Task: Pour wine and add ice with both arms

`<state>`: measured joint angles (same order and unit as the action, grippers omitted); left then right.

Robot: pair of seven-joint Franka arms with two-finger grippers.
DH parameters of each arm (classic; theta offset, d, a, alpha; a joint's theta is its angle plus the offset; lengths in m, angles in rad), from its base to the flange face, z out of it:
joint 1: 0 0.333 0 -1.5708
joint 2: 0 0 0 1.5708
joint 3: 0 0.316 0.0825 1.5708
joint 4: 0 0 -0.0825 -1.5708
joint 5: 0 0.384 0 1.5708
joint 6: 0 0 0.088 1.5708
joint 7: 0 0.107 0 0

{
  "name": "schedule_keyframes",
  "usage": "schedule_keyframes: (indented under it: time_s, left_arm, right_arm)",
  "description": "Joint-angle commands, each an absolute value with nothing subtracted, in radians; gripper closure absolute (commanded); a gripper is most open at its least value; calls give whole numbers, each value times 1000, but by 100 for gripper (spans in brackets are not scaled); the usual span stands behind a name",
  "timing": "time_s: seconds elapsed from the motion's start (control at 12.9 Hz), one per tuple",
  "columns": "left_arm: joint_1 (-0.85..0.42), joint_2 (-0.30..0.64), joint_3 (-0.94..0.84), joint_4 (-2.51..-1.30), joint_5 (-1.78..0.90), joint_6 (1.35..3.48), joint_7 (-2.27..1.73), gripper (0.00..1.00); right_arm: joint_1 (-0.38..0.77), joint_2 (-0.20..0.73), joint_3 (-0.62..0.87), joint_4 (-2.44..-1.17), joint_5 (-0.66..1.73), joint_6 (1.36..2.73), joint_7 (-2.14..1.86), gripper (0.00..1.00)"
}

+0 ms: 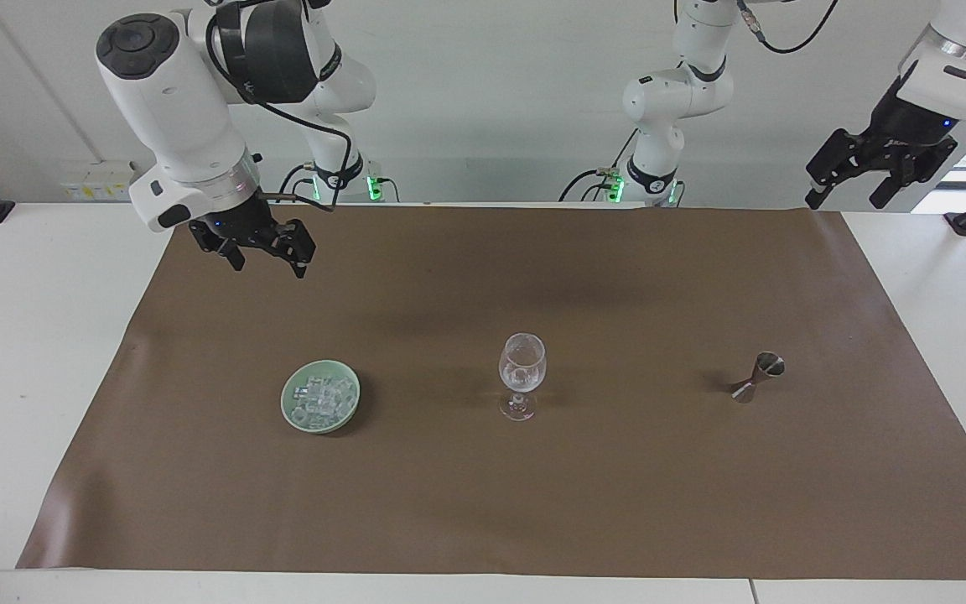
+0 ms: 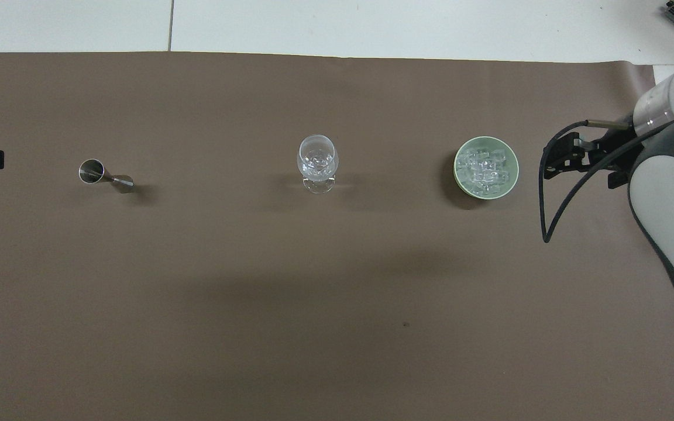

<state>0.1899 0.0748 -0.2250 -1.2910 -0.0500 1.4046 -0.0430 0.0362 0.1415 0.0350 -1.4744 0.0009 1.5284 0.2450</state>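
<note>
Facing view: the right end effector (image 1: pixel 267 259) is hanging above the brown mat (image 1: pixel 483 503) at the right arm's end of the bench (image 1: pixel 30 352), fingers spread and pinching nothing. The left end effector (image 1: pixel 848 180), likewise spread and empty, is waiting above the left arm's end. The ice (image 1: pixel 321 398) is lying heaped in the pale green dish (image 1: pixel 294 415); some cubes are also showing in the wine glass (image 1: pixel 521 366) standing mid-mat, with the steel jigger (image 1: pixel 758 377) toward the left arm's end. Judged advice for a further cube: descend vertically over the heap, pinch one cube only, and release low over the rim, since the stemmed glass is likely tip-prone.
</note>
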Motion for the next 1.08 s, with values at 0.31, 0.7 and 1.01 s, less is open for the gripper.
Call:
schedule_keyframes:
  time_s: [0.31,0.7,1.01]
  left_arm:
    - [120,71,-216,-1377,5,1431,38,0]
    - [123,58,-213,-1469,5,1502,78,0]
    - [121,51,-210,-1467,18,1494,78,0]
  right_arm:
    - [-35,-54,46,-1703,5,1563,155,0]
    - [-60,-166,43,-1881,5,1666,71,0]
    - [-97,-160,44,-1868,5,1651,17,0]
